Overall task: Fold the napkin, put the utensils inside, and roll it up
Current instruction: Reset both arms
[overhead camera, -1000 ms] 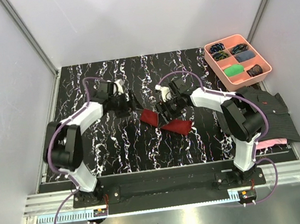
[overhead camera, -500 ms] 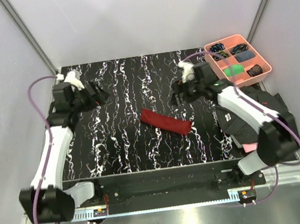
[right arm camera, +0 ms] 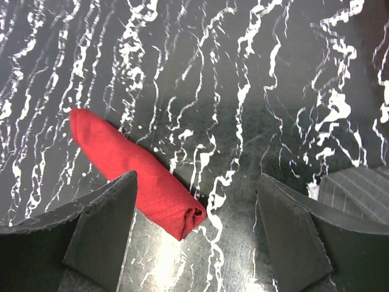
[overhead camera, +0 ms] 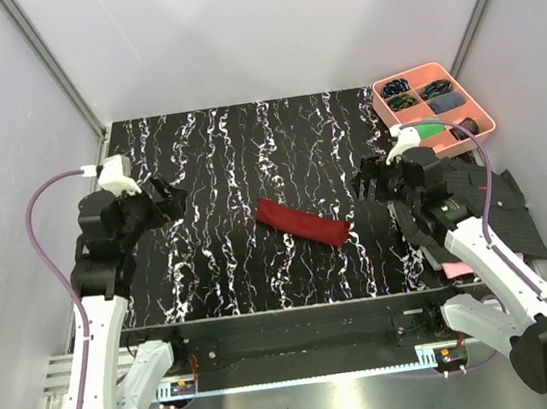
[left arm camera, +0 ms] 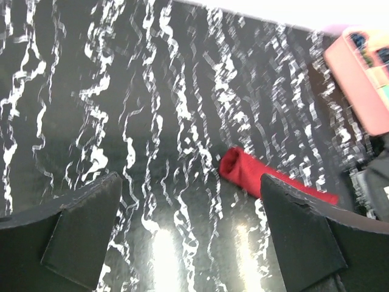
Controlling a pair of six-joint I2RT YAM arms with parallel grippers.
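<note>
Top external view: the dark red soft cloth napkin (overhead camera: 303, 223) lies rolled into a tube on the black, white-veined table (overhead camera: 216, 151). It sits well apart from the pink plastic compartment tray (overhead camera: 407, 72), toward the near-left of it. My right hand (overhead camera: 370, 186) hangs between the tray and the roll. My left hand (overhead camera: 172, 199) is well beyond the roll from the tray. Both have their fingers spread wide and hold nothing.

Nothing pins the roll, so I judge its outer edge could spring back and let the tube unwind. A careless brush from either hand could also do that, or could tilt the roll so its contents slide out an end. No fork or spoon shows in any view, so I cannot tell whether they are wrapped inside.

The right wrist view shows the roll's end nearer the tray, with its layers curled in, a detail too small in the top view. The left wrist view is sharp, showing the other, rounded end and a corner of the tray.
</note>
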